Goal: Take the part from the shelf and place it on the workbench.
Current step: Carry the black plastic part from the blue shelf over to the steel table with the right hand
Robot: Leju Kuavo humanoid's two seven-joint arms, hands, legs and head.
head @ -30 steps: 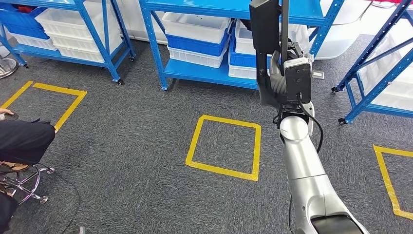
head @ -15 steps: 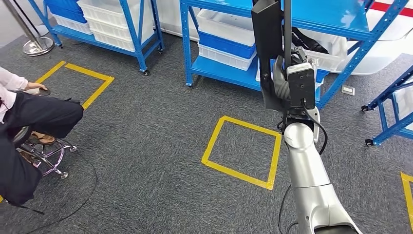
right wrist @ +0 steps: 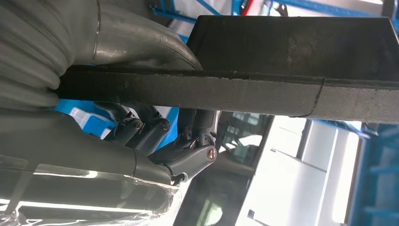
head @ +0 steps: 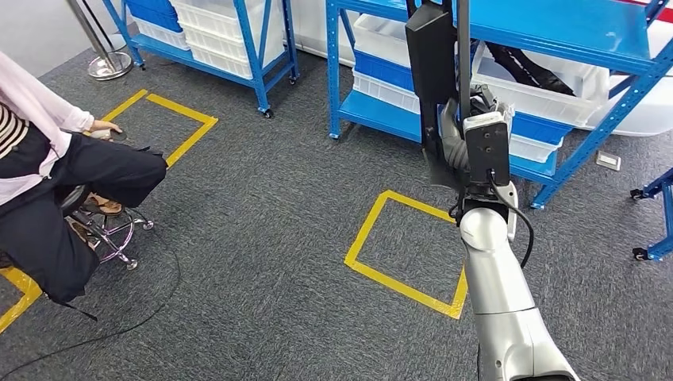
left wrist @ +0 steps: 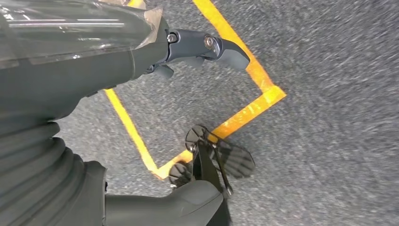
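The right hand [head: 460,143] is raised in front of the blue shelf [head: 555,36] and grips the part [head: 432,75], a long flat black panel. The panel stands upright with its long axis vertical, its upper end running out of the top of the head view and its lower end just below the hand. From the head view a broad dark face shows, with a thin black edge beside it. In the right wrist view the part [right wrist: 282,89] crosses the picture as a rough-edged dark bar with a wider flat face behind it; the thick grey thumb presses one side and the darker fingers [right wrist: 188,155] curl in on the other, so the fingers are clamped on the part. The left hand [left wrist: 197,52] hangs over the grey carpet [left wrist: 329,117], its fingers loosely bent, apart, with nothing in them; a yellow tape square [left wrist: 244,113] lies on the floor beneath it. The head view adds white and blue bins [head: 548,99] on the shelf, another yellow tape square just beside the silver right arm, and a person [head: 55,182] seated on a stool [head: 103,230] at the left.
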